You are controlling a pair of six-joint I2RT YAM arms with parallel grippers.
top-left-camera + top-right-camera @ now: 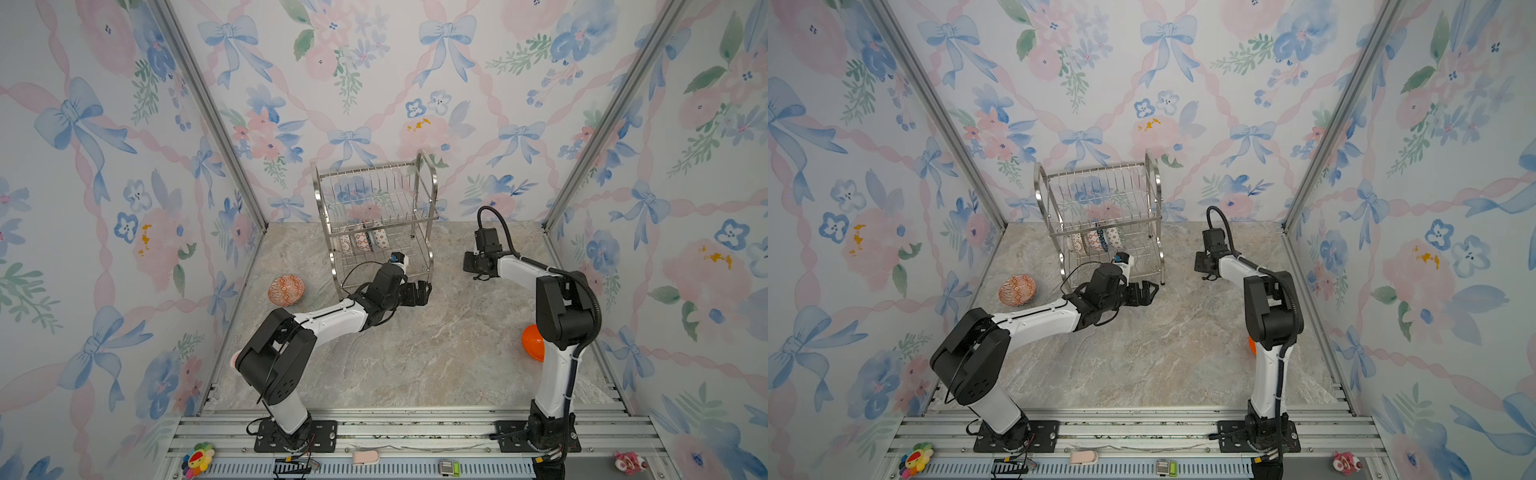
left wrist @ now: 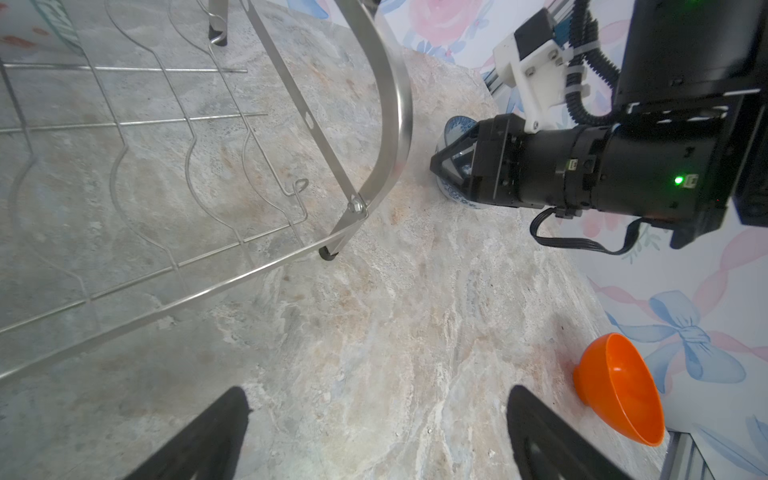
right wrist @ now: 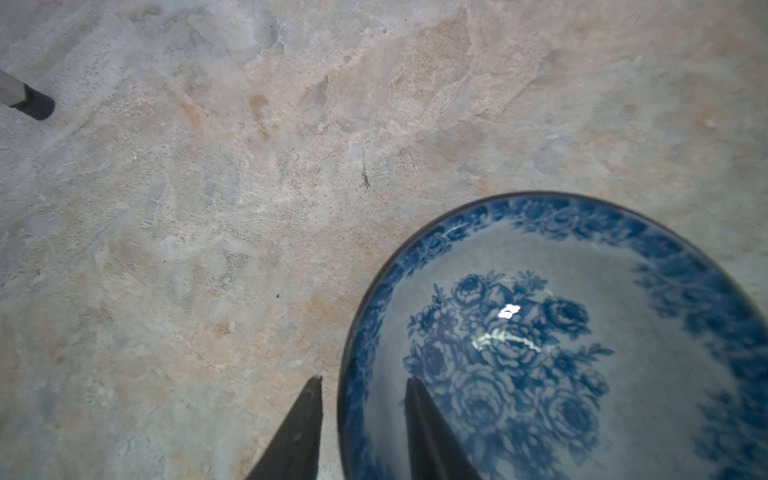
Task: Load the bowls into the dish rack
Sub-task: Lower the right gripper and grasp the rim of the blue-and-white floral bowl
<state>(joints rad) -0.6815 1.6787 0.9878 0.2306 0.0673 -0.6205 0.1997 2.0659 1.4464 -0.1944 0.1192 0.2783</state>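
Three racked bowls (image 1: 360, 242), four loose bowls (image 1: 286, 289), one dish rack (image 1: 434, 189)

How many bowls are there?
7: three bowls in the dish rack, patterned orange bowl left of it, plain orange bowl behind right arm, pale pink bowl behind left arm, blue bowl at right gripper. More may hide.

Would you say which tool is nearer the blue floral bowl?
Right. The right tool straddles the rim of the blue floral bowl; the left tool hangs beside the dish rack.

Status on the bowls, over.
Left gripper open, by dish rack. Right gripper astride blue-white bowl rim. Three bowls racked; patterned orange bowl, plain orange bowl, pale pink bowl loose. No obstruction seen.
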